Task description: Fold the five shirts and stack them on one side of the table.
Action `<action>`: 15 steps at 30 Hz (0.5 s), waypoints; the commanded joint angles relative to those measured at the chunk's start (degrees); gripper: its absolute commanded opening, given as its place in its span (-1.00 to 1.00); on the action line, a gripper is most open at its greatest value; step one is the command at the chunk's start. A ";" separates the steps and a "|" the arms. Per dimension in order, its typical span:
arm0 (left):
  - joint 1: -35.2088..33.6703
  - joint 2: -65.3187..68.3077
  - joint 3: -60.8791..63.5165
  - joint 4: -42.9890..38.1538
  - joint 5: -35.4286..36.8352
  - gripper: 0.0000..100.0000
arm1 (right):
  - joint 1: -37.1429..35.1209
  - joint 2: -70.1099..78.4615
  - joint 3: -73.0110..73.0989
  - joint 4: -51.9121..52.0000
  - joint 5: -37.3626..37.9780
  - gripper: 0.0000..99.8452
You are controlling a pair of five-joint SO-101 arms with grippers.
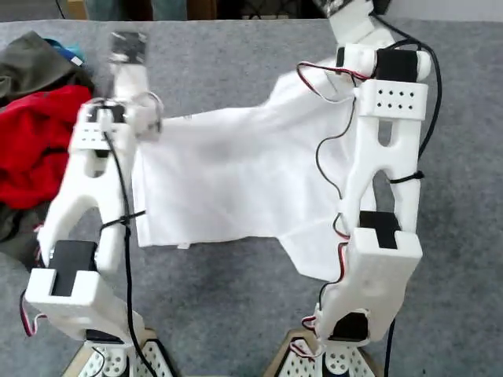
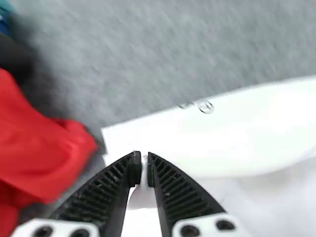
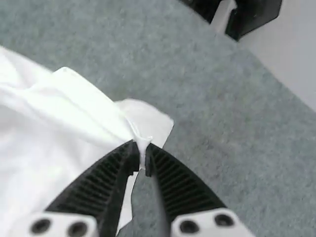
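A white shirt lies spread across the middle of the grey table, partly lifted at its far edge. My left gripper is shut on the white shirt near its far left corner. In the high view that gripper sits at the shirt's upper left. My right gripper is shut on a pinched fold of the white shirt at its far right edge. The right arm stretches over the shirt's right side. A red shirt lies crumpled at the left.
A pile of other garments, dark olive with a bit of blue, lies at the far left behind the red one. Bare grey table runs along the near side and far side. Dark furniture legs stand beyond the table.
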 commanded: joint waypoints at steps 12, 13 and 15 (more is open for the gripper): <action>7.16 -17.85 28.35 1.49 -6.24 -0.94 | 4.92 -15.43 14.90 14.42 10.46 -0.97; 7.16 -19.52 30.55 1.23 -6.33 -0.94 | 5.10 -17.63 18.42 13.54 11.16 -0.97; 6.37 -21.98 34.24 1.23 -6.51 -0.94 | 5.98 -22.73 26.59 10.29 12.48 -0.97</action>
